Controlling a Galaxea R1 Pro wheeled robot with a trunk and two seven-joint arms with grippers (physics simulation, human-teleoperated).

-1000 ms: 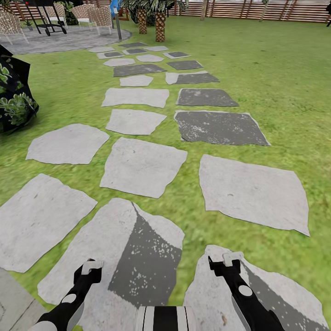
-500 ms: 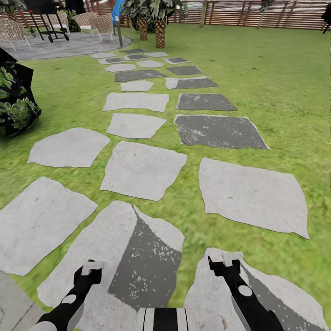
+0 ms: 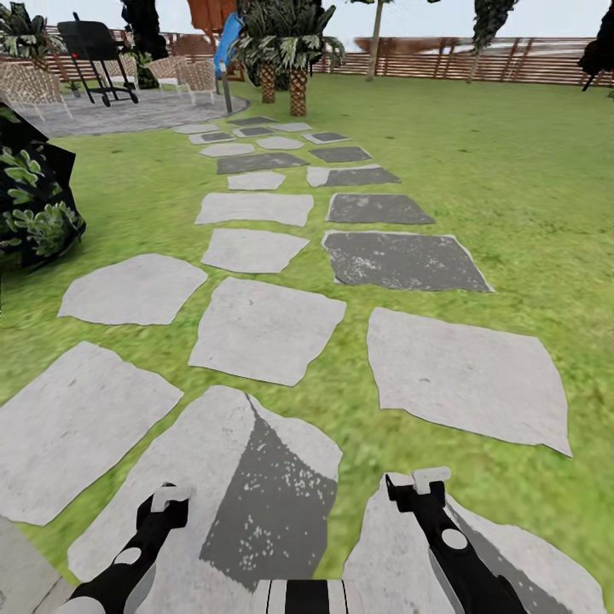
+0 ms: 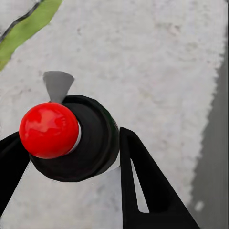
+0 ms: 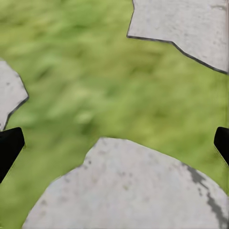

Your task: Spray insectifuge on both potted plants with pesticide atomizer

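Standing in place on the stepping-stone path point(image 3: 266, 328) across the lawn point(image 3: 512, 196), view tilting up toward the round paved patio point(image 3: 111, 115) at upper left of the head view, with the woven chairs point(image 3: 30, 85), a black wheeled stand point(image 3: 94, 47), the palm trunks point(image 3: 297, 85) and the slatted wooden fence point(image 3: 477, 66) far ahead. Left gripper point(image 3: 166, 499) low at lower left of the head view; right gripper point(image 3: 418, 488) low at lower right. In the left wrist view: pesticide atomizer point(image 4: 81, 148) seated between the two black fingers point(image 4: 143, 186), seen from above as a round black body with a red knob point(image 4: 49, 130) and a short grey nozzle point(image 4: 57, 85); both fingers pressed against the body, so judged clamped on it. In the right wrist view: fingers point(image 5: 9, 145) at the far edges of the frame, spread wide, nothing between them but grass and paving. Dark leafy shrub point(image 3: 34, 213) at left edge of the head view, well apart from the path; not a task plant. Progress, as a judgement: pickup stage complete, transit stage not yet begun. Remaining: reach the two potted plants, whose position cannot be told at this range; aim the nozzle; spray each plant to full cover. No spraying evident yet.
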